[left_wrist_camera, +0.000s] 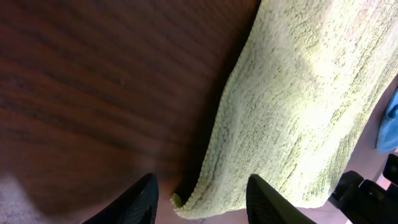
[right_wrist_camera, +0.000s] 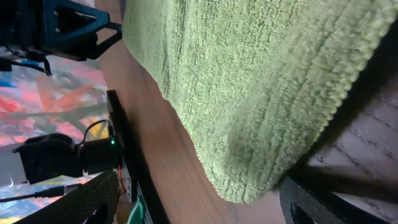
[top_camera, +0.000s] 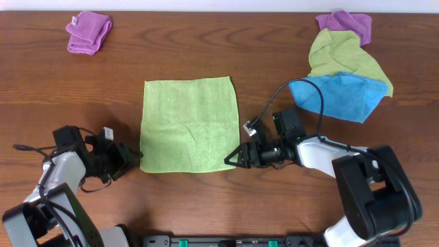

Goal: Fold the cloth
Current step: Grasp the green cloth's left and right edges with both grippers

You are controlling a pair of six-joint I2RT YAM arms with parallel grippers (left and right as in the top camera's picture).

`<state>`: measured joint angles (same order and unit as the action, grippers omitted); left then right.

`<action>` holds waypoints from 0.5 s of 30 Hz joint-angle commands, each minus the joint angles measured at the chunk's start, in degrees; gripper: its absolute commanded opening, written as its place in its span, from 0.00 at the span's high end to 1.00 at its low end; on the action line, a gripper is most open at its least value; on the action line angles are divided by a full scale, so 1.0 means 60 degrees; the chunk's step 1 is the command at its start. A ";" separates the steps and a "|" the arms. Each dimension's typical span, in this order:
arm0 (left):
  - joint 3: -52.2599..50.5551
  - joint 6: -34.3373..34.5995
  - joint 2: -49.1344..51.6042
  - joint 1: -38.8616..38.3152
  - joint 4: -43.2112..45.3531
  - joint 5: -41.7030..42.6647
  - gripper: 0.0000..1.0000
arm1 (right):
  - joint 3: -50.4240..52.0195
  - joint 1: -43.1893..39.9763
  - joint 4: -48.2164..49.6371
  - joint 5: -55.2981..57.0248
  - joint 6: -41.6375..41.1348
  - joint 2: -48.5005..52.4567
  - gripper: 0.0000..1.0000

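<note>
The task cloth (top_camera: 190,123), a yellow-green terry square, lies spread flat at the middle of the dark wood-grain table (top_camera: 55,96), with a few shallow creases toward its near edge. The left gripper (top_camera: 136,158) sits low at the cloth's near left corner. In the left wrist view its two black fingers (left_wrist_camera: 134,202) stand well apart, with the looped-pile corner of the cloth (left_wrist_camera: 305,106) lying on the wood between them. The hem curls up slightly there and neither finger presses on it, so that claw is wide and holds nothing. The right gripper (top_camera: 232,158) sits at the near right corner. In the right wrist view its jaws are also spread wide, and the rounded, nubby corner of the cloth (right_wrist_camera: 249,74) hangs in the gap between them. One finger (right_wrist_camera: 336,199) lies close under the hem, but whether it touches cannot be told. No clamping is seen, so that claw also holds nothing. At the far left of the table a small purple cloth (top_camera: 89,32) lies folded into a compact bundle. At the far right is a loose heap, with a purple rag (top_camera: 345,24) at the back, a crumpled lime-green rag (top_camera: 343,55) overlapping it, and a blue rag (top_camera: 336,96) nearest the right arm.
</note>
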<state>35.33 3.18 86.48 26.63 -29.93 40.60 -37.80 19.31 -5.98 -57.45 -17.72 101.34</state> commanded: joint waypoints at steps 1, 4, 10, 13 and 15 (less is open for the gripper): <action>-0.0080 0.0120 0.0069 -0.0004 0.0051 -0.0055 0.53 | 0.0197 0.0109 0.0047 0.0823 -0.0120 0.0328 0.17; -0.0087 0.0117 0.0073 -0.0178 0.0178 -0.0091 0.53 | 0.0197 0.0109 0.0080 0.0823 -0.0124 0.0328 0.17; -0.0470 0.0273 0.0328 -0.0404 0.0765 0.0586 0.63 | 0.0197 0.0106 0.0098 0.0820 -0.0160 0.0328 0.18; -0.0871 0.0251 0.0652 -0.0106 0.1126 0.0933 0.62 | 0.0197 0.0106 0.0102 0.0820 -0.0266 0.0328 0.18; -0.0987 0.0215 0.0863 -0.0029 0.1279 0.1096 0.62 | 0.0197 0.0106 0.0102 0.0820 -0.0266 0.0328 0.19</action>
<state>31.40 4.49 89.12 25.82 -22.63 46.44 -37.78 19.40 -5.13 -57.34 -18.83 101.54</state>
